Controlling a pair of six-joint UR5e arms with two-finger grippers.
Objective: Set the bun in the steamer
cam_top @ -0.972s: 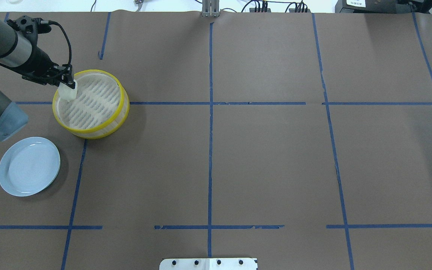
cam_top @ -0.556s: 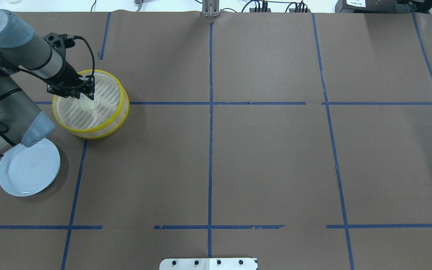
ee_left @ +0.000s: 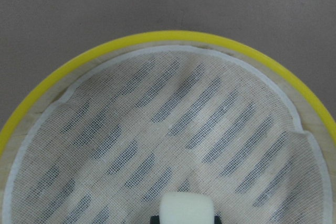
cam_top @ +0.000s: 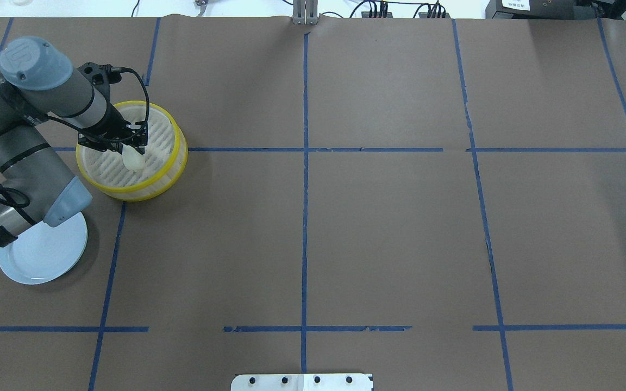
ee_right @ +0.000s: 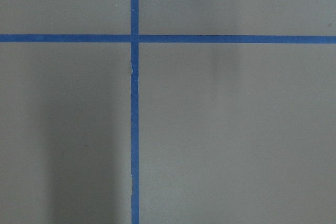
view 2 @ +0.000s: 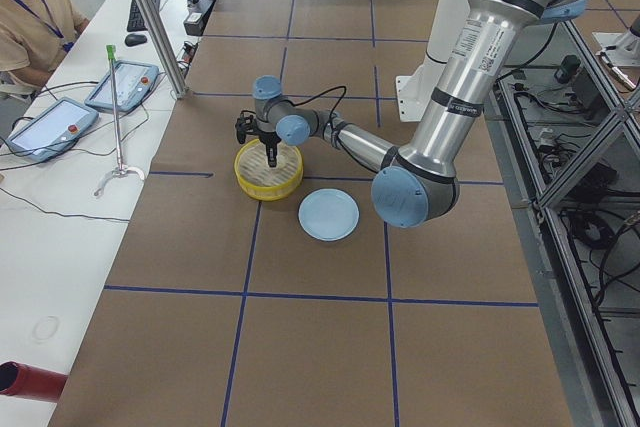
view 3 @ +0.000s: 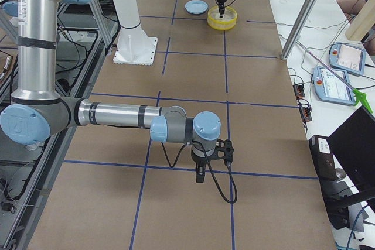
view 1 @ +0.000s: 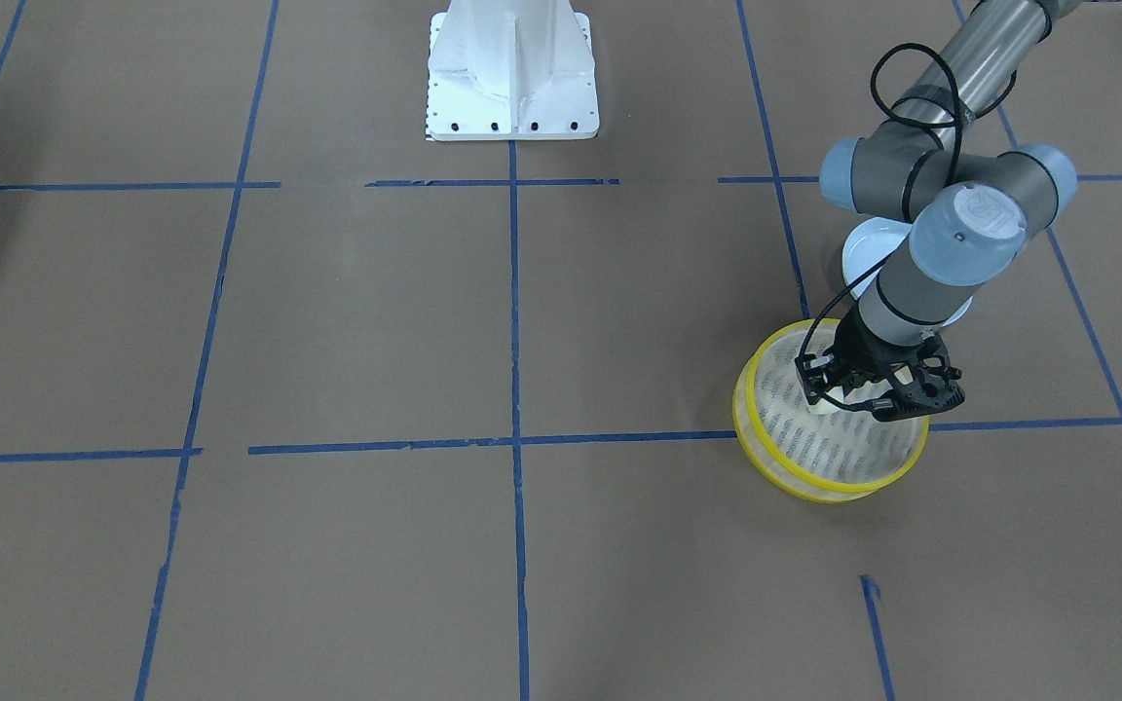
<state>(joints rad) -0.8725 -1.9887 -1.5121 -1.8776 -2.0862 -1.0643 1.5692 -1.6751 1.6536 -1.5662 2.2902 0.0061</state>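
Observation:
The steamer is a round basket with yellow rims at the table's left. It also shows in the front view and fills the left wrist view. My left gripper reaches down inside it and is letting go of the bun, a small cream-white lump. The bun is low in the basket, at the middle of the slotted floor. I cannot tell whether it touches the floor. My right gripper shows only in the right side view, low over bare paper far from the steamer. I cannot tell if it is open or shut.
A pale blue plate lies near the steamer, toward the robot, partly under my left arm's elbow. Brown paper with blue tape lines covers the table. The white robot base stands at the table's near edge.
My left gripper has carried the bun from above the steamer's left rim to the right, over the middle of the basket, and lower into it.

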